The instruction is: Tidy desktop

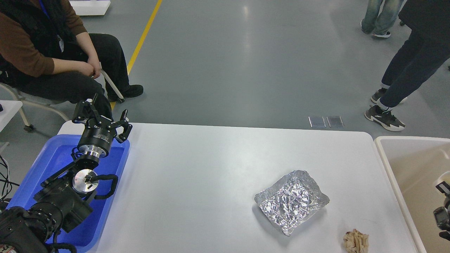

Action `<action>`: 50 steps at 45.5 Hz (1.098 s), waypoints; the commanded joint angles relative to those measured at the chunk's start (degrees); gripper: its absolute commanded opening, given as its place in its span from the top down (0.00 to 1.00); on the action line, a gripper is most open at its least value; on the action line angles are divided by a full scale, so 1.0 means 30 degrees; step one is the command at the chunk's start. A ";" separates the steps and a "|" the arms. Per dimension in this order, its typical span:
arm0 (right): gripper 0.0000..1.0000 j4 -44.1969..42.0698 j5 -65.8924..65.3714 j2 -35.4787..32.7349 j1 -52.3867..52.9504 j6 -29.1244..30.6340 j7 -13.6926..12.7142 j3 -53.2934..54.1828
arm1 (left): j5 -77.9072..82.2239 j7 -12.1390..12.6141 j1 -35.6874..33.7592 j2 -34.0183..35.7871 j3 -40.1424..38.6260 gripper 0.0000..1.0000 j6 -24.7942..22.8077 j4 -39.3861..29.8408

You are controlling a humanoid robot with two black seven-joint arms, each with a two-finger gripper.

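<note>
Foil tray on desktop, well right of empty spread left gripper; nearer right gripper, state unreadable.

desktop white | tray blue | foil dish silver | bin beige | paper wad tan

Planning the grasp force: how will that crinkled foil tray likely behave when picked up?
The foil tray looks thin and creased, so it will probably crush or bend under firm fingers. It appears empty, so likely very light and apt to slide on the smooth desktop if pushed. Its flat base shouldn't roll.
</note>
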 commanded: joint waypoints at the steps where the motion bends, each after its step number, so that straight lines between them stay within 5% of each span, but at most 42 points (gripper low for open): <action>1: 1.00 0.0024 0.0083 0.0375 -0.0435 -0.0025 -0.0009 0.0103 | 0.0003 -0.0002 0.0008 0.0000 0.0000 0.00 -0.0002 0.0001; 6: 0.97 0.0024 0.0083 0.0346 -0.0406 -0.0318 -0.0009 0.0249 | 0.0003 -0.0001 0.0008 0.0000 0.0000 0.00 -0.0002 0.0001; 12: 0.24 0.0054 0.0083 0.0288 -0.0289 -0.0962 0.0020 0.0220 | 0.0003 -0.0002 -0.0021 0.0000 0.0000 0.00 -0.0002 0.0001; 15: 0.01 0.0141 0.0112 0.0229 -0.0230 -0.1255 0.0020 0.0220 | 0.0003 0.0027 0.0008 0.0000 0.0000 0.00 -0.0002 0.0001; 40: 0.00 0.0375 0.0141 -0.0766 0.3049 -0.1051 0.0196 0.0571 | 0.0003 -0.0002 -0.0021 0.0000 0.0000 0.00 -0.0002 0.0001; 50: 0.00 0.2892 0.0141 -0.2347 0.6329 -0.1080 0.0605 0.2181 | 0.0003 -0.0002 -0.0021 0.0000 0.0000 0.00 -0.0002 0.0001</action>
